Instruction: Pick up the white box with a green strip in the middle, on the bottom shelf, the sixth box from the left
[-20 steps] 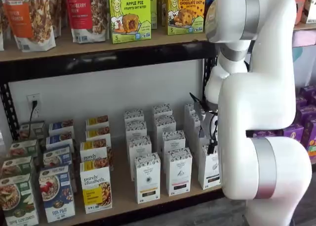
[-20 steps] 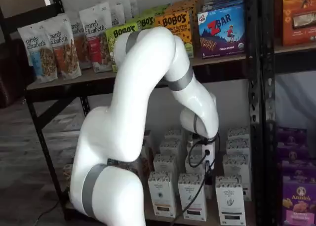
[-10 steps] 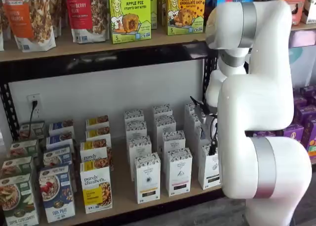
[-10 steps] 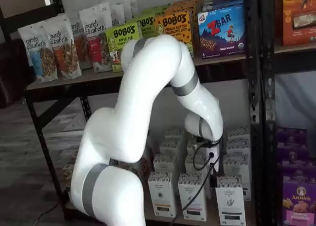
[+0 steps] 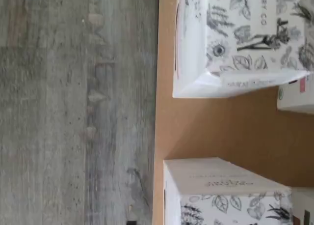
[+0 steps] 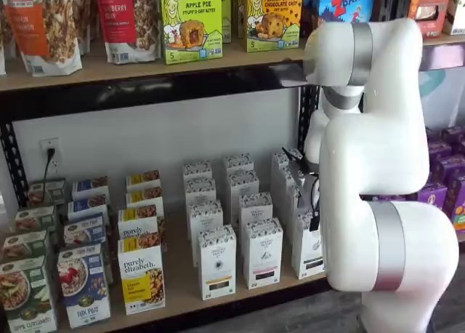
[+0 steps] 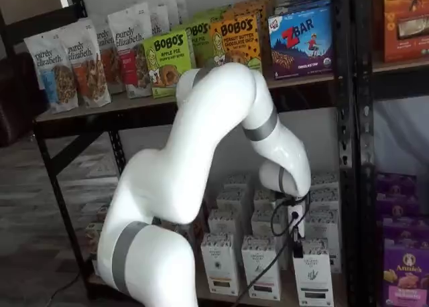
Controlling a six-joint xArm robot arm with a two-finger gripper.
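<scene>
On the bottom shelf [image 6: 182, 278], the white box [image 7: 312, 280] looks light, stiff cardboard; pinch its narrow sides, end effector [image 6: 309, 191] spread wide, empty.

The wrist view looks straight down from close above, turned on its side, taking in the plywood edge of the bottom shelf [image 5: 196, 126] and the gray floor [image 5: 73, 107] beside it. One shelf view faces the rack from the front, at middle distance; the other looks at it from an angle. Both shelf views share the white arm [image 6: 370, 166] [image 7: 201, 159] and the rows of white cartons [image 6: 218, 260] [image 7: 220, 263].
</scene>
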